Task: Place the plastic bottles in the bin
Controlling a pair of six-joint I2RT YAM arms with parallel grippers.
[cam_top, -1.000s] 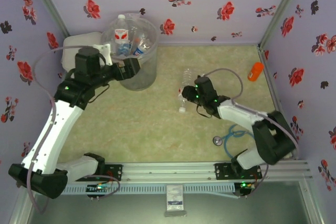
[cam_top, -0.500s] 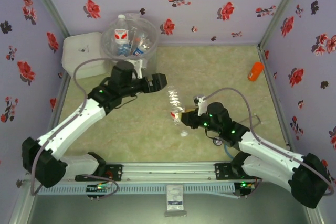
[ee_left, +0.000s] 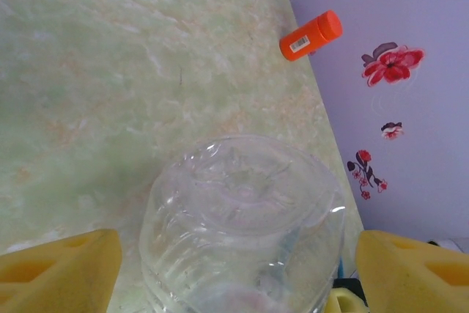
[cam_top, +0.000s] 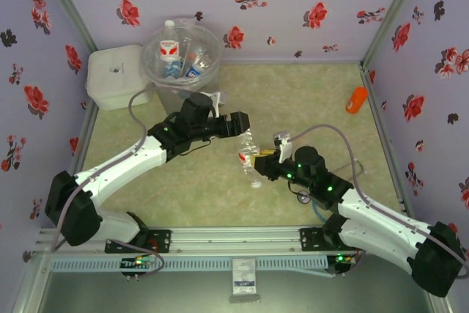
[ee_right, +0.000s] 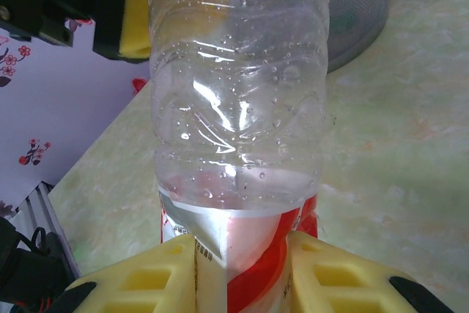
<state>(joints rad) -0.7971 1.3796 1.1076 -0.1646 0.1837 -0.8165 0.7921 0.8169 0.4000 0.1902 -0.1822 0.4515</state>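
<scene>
You had soft, even light there, only faint shadows on the worktop (cam_top: pixel 308 100). Up close, the bottle (ee_right: pixel 238 93) caught white glare, and its near edges blurred in both wrist views.

Clear bottle (cam_top: pixel 248 155) w/ red label, tilted mid-table – bin (cam_top: pixel 183 84) back-left holds maybe four bottles (cam_top: pixel 178 55).
</scene>
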